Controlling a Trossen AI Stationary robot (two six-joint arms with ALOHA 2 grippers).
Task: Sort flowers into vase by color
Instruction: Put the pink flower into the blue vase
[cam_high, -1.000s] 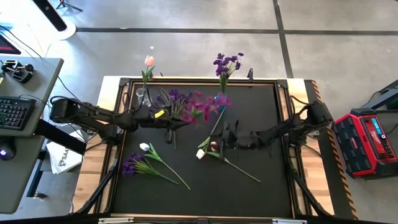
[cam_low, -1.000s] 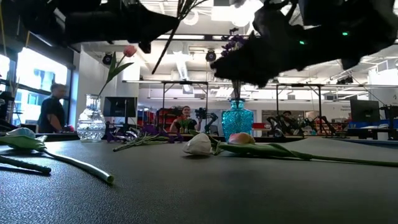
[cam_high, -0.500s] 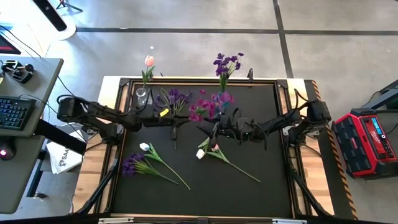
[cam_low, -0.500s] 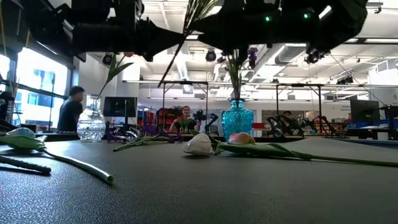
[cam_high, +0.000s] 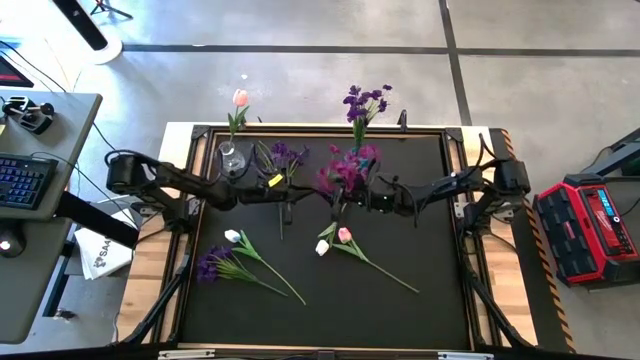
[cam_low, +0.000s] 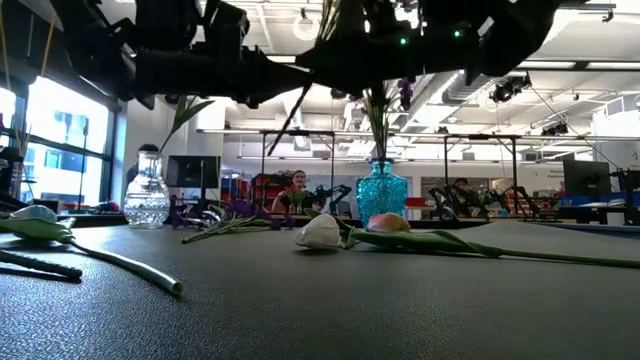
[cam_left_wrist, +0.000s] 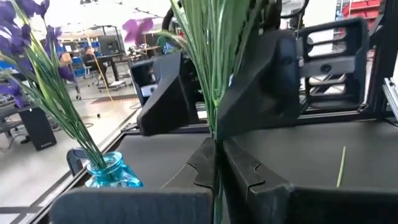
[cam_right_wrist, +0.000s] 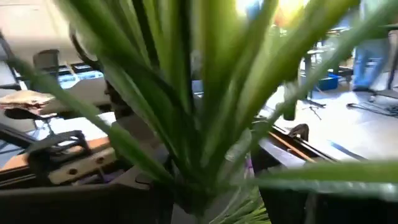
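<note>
High view showed both claws meeting mid-surface. The right claw (cam_high: 352, 195) pinched a purple flower (cam_high: 347, 166); the left claw (cam_high: 288, 192) pinched the same flower's stem (cam_left_wrist: 216, 134).

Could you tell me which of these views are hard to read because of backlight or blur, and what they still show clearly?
Low view: bright windows and ceiling lights turn both arms into dark silhouettes, yet the blue vase reads clearly. Right wrist view: green stems fill the frame, soft and out of focus. High view: evenly lit, sharp on the black table.

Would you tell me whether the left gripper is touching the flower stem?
Touching. In the left wrist view, the left gripper pinches the green flower stem between its fingers.
</note>
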